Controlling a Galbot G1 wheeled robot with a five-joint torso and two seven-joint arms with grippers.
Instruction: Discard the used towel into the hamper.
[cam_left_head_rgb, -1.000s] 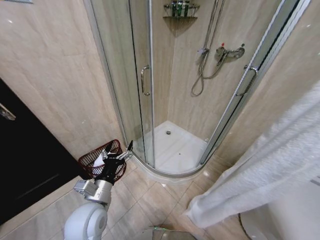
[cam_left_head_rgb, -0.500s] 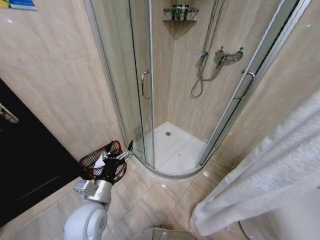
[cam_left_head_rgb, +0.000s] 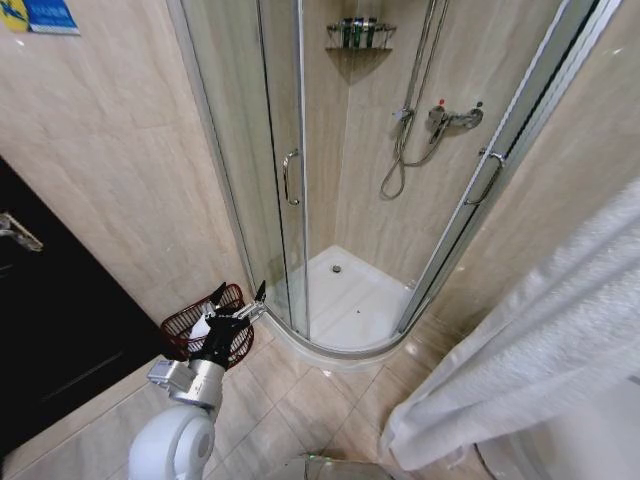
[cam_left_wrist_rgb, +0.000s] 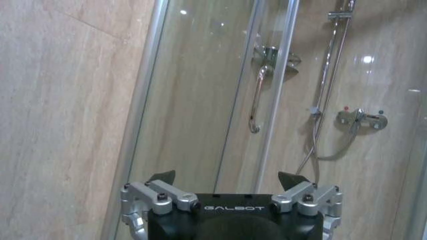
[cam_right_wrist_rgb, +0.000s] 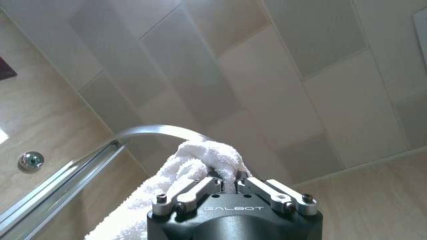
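I count two grippers of mine — my left gripper (cam_left_head_rgb: 238, 300), fingers spread wide, and my right gripper (cam_right_wrist_rgb: 227, 184), pinched on cloth. One white towel (cam_right_wrist_rgb: 193, 162) sits in that right grip. One hamper (cam_left_head_rgb: 184, 326) stands just under my left gripper. One shower door handle (cam_left_wrist_rgb: 256, 102) and one shower hose (cam_left_wrist_rgb: 325, 95) lie ahead of the left fingers — one tap (cam_left_wrist_rgb: 360, 119) beside them.

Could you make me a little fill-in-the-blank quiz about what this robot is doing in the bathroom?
1. The right gripper is shut on a white ____.
2. The left gripper, holding nothing, has its fingers ____.
3. The hamper stands on the floor beside the ____ enclosure.

Missing words: towel; open; shower
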